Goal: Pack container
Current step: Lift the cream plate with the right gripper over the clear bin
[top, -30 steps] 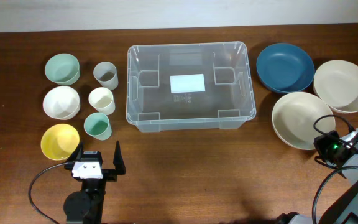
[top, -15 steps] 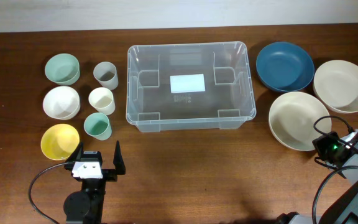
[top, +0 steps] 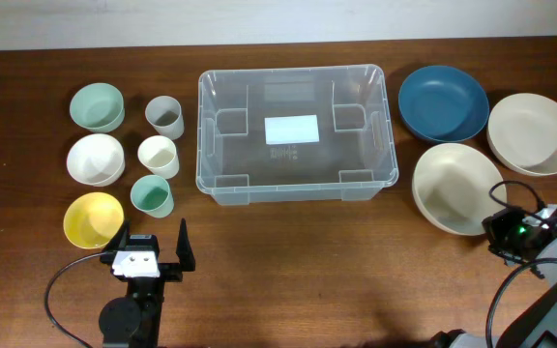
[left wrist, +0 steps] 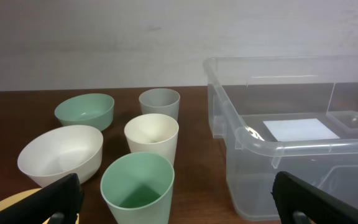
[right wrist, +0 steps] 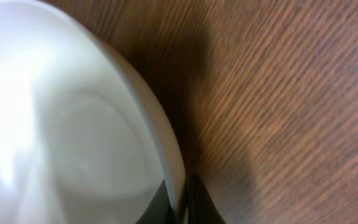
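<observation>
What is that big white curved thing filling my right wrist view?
Observer: A cream bowl, one of six bowls on the table, to the right of a clear container.
Visitor: Is that container full?
Observer: No, it holds nothing; only a white label shows on its base.
Visitor: And the other arm?
Observer: The left gripper is open and holds nothing, near a yellow bowl and a green cup.
</observation>
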